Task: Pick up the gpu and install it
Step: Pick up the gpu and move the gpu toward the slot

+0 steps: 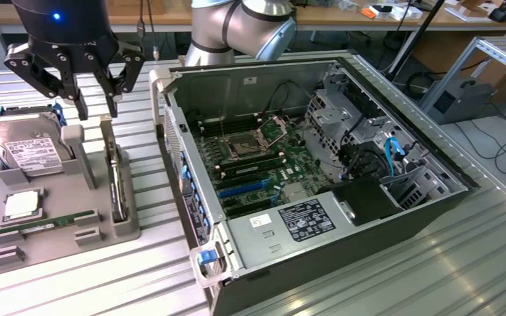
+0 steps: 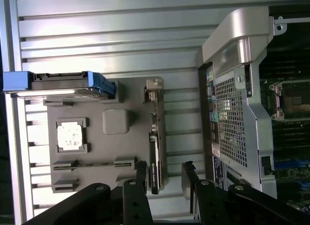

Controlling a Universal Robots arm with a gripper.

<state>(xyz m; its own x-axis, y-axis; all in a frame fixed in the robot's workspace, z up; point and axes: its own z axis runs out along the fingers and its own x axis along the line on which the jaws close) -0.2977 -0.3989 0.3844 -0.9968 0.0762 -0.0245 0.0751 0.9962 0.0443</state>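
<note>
Approach step: pincer (image 1: 97,108) hangs partly open, empty, above the gpu (image 1: 116,181) (edgewise in its tray (image 1: 90,197)); grasping needs jaws straddling it.

Lower edge of the gpu (image 1: 115,172) is hidden — sunk in the grey holder (image 1: 64,191) slot.

Shows matte black on the gripper (image 1: 97,110). Dull grey on the tray (image 1: 60,243). Silver with a white label on the hard drive (image 1: 29,148), bright blue at its bracket (image 2: 101,83). Near-black with a silvery edge on the gpu (image 1: 116,187). Green on the RAM stick (image 1: 47,226) and the motherboard (image 1: 262,164). Runs in ribbed silver stripes across the table (image 1: 411,276).
</note>
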